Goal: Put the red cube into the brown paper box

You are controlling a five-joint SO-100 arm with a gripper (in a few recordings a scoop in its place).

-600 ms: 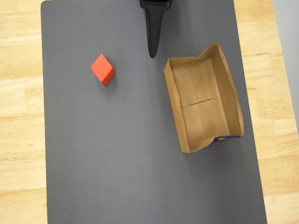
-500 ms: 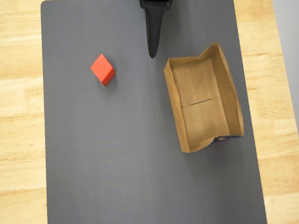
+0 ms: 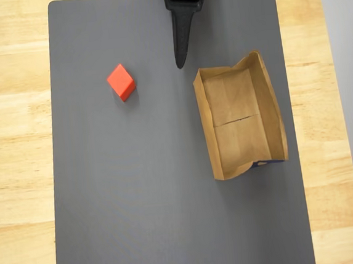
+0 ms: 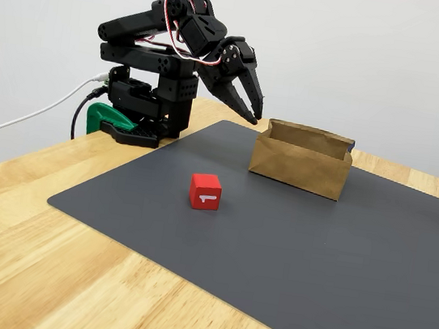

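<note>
Nothing moved since earlier, my claw (image 4: 252, 117) clenched, empty, above the mat, red cube (image 3: 121, 82) apart from brown box (image 3: 240, 121).

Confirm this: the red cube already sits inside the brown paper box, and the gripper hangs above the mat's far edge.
Not quite. The red cube sits on the grey mat, apart from the brown paper box, as the overhead view shows. The gripper does hang above the far edge.

On the dark grey mat (image 4: 291, 240), the red cube (image 4: 205, 191) sits left of and nearer than the brown paper box (image 4: 300, 159), with the black gripper (image 4: 251, 113) raised, empty, just left of the box.
</note>
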